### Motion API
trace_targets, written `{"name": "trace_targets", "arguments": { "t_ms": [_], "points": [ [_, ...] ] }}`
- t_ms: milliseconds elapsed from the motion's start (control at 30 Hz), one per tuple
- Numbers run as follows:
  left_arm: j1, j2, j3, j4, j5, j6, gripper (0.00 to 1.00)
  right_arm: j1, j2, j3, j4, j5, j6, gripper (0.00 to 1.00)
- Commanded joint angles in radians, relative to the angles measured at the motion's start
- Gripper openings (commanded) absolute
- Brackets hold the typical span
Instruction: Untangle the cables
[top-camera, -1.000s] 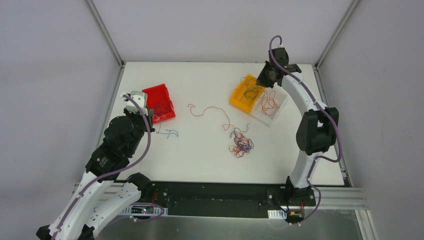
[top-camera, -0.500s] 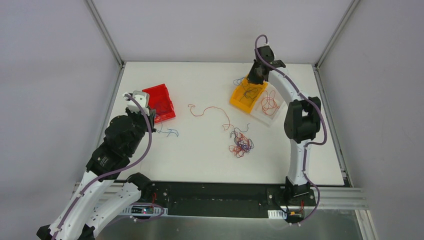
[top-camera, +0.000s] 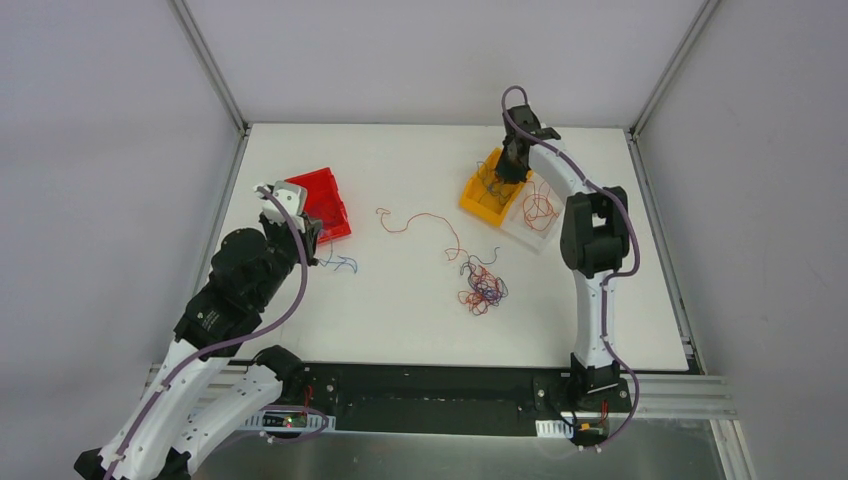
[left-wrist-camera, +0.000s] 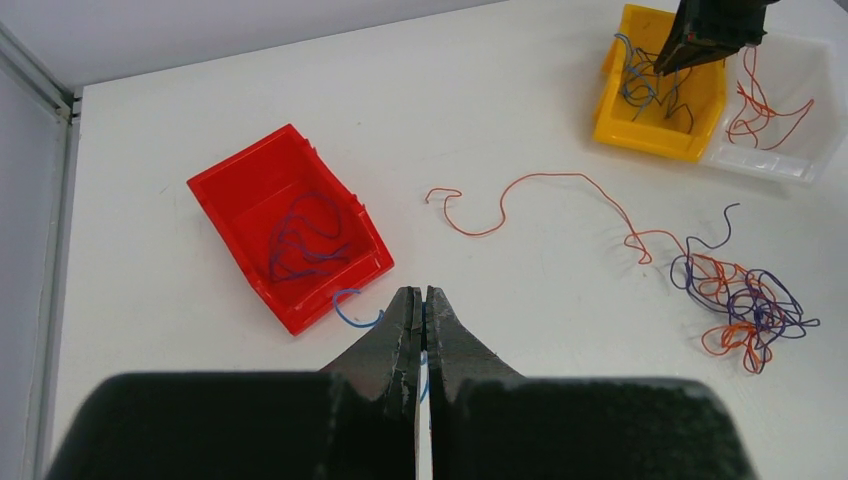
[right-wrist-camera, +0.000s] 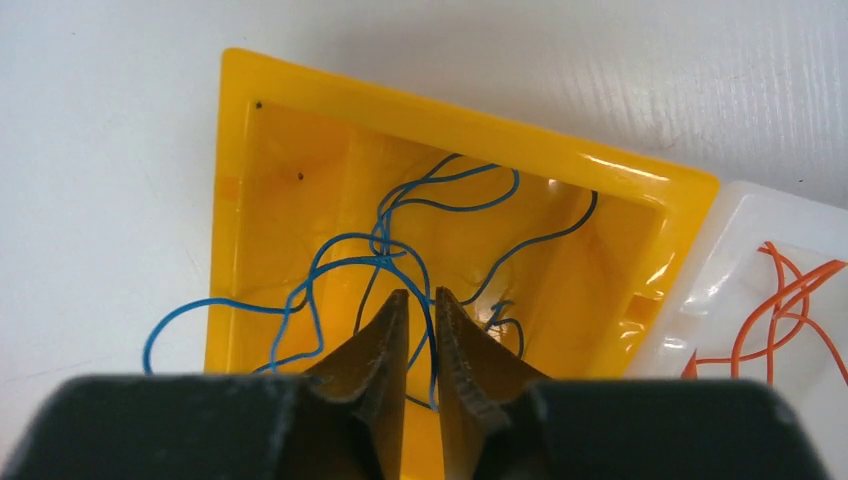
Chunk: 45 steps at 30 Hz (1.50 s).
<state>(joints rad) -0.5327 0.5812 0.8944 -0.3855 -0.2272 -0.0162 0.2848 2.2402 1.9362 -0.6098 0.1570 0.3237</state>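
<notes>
cables (top-camera: 482, 288) red, orange, blue and dark; red bin (top-camera: 300, 190); yellow bin (top-camera: 471, 207); clear whitish tray (top-camera: 535, 240); plain white table (top-camera: 400, 300).

I watched the whole table (top-camera: 400, 300) from above, behind the arm bases. The left wrist view looked low across it. The right wrist view sat close over the yellow bin (right-wrist-camera: 450, 120), which all three shared.

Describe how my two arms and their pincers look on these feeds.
Both the left arm and right arm have white curved links, black joint housings and a purple cable running along the outside. The left pincer and right pincer each have two dark, tapering fingers with ridged inner faces on a black body.
</notes>
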Motion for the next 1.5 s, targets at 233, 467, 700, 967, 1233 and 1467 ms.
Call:
{"name": "trace_targets", "arguments": {
  "t_ms": [233, 467, 700, 967, 1233, 1467],
  "points": [
    [0.013, 0.070, 0.010, 0.054, 0.270, -0.003, 0.00, 0.009, -0.264, -0.027, -0.022, -0.001, -0.042, 0.40],
    [0.000, 0.215, 0.098, 0.065, 0.439, -0.122, 0.00, 0.042, -0.540, -0.295, 0.102, -0.036, -0.057, 0.73],
    [-0.009, 0.308, 0.082, 0.048, 0.412, -0.311, 0.00, 0.151, -0.826, -0.725, 0.341, -0.023, -0.051, 0.84],
    [-0.012, 0.405, -0.066, 0.048, 0.203, -0.398, 0.00, 0.206, -1.059, -1.050, 0.549, -0.064, -0.010, 0.84],
    [-0.013, 0.542, -0.094, 0.052, 0.123, -0.388, 0.68, 0.235, -1.050, -1.146, 0.669, -0.087, 0.015, 0.85],
    [-0.013, 0.594, -0.095, -0.005, 0.045, -0.462, 0.99, 0.246, -1.018, -1.179, 0.733, -0.108, 0.028, 0.85]
  ]
}}
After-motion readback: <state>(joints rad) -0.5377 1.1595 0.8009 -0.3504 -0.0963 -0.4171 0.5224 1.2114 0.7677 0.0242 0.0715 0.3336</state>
